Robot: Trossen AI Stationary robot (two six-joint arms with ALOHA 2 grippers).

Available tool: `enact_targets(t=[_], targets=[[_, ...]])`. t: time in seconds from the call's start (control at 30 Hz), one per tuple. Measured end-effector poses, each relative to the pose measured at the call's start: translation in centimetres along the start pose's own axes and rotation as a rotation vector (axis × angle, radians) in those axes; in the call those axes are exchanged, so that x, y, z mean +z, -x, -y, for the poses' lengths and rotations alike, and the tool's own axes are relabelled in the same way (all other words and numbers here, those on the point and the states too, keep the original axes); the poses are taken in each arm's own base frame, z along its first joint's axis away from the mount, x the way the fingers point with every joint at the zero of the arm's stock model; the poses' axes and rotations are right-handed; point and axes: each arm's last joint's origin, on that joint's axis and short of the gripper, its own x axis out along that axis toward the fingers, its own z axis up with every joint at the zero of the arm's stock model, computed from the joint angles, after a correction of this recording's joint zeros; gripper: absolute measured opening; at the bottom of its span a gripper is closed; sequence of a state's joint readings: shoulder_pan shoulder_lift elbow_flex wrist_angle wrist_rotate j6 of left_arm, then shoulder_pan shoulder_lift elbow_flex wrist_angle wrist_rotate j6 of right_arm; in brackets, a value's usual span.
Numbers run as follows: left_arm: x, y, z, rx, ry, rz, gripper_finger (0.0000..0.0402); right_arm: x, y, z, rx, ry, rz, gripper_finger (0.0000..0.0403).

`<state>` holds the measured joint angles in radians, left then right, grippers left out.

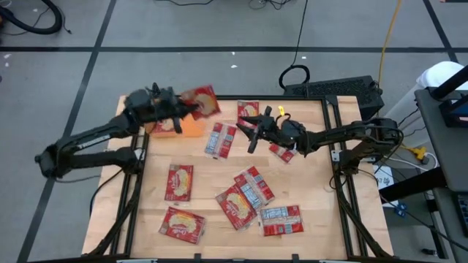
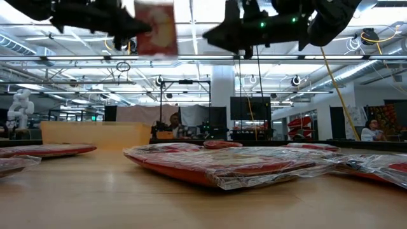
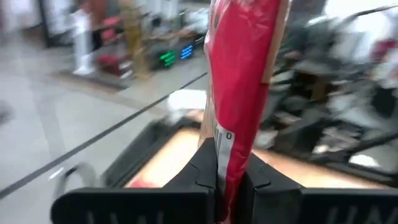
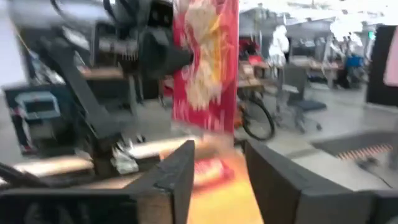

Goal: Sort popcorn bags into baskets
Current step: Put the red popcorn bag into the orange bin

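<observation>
My left gripper (image 1: pixel 179 111) is shut on a red popcorn bag (image 1: pixel 202 101) held high over the table's far left, just above the orange bin (image 1: pixel 189 130). The bag also shows in the low view (image 2: pixel 156 28) and the right wrist view (image 4: pixel 205 62). My right gripper (image 1: pixel 252 133) is open and empty, raised over the table's far middle, pointing toward the left gripper. Several other red bags lie flat on the table, among them one with its label side up (image 1: pixel 221 139) and one at the far edge (image 1: pixel 248 109). My left gripper pinches the bag's edge (image 3: pixel 225 163) between its two fingers. The fingers come roughly level from the table's left. The bag stands out beyond the fingertips, lifted clear of the table and the bin, its picture side (image 1: pixel 205 99) tilted upward.
Bags lie at the near left (image 1: pixel 179 181), (image 1: pixel 181 223), overlapping in the near middle (image 1: pixel 245 193), and at the near right (image 1: pixel 281 219). One lies under my right arm (image 1: pixel 281 151). A keyboard (image 1: pixel 333 89) sits beyond the far right corner. People show in the room behind (image 2: pixel 372 130).
</observation>
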<state>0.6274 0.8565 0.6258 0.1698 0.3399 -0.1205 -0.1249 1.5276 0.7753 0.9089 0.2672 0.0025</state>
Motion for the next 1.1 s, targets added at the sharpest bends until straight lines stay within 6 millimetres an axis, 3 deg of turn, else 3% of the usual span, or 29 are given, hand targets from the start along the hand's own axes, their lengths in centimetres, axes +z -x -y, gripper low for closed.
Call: enact_targets(t=[0.2,0.47,0.7,1.1], targets=[[-1.9,1.7,-3.1,0.191,0.071,-0.197,0.0026,-1.5,0.0,0.4,-0.012,0.015,-0.152,0.0175],[-4.1,2.0,-6.0,0.420,0.232,-0.359,0.0020,-2.0,0.1,0.4,-0.010,0.016,-0.197,0.0178],[-6.3,0.7,-7.8,0.458,0.310,-0.470,0.0029,-2.0,0.1,0.4,-0.009,0.015,-0.198,0.0178],[-8.8,-0.7,-8.9,0.505,0.445,-0.582,0.0030,-2.6,0.3,0.4,-0.008,0.033,-0.266,0.0178]])
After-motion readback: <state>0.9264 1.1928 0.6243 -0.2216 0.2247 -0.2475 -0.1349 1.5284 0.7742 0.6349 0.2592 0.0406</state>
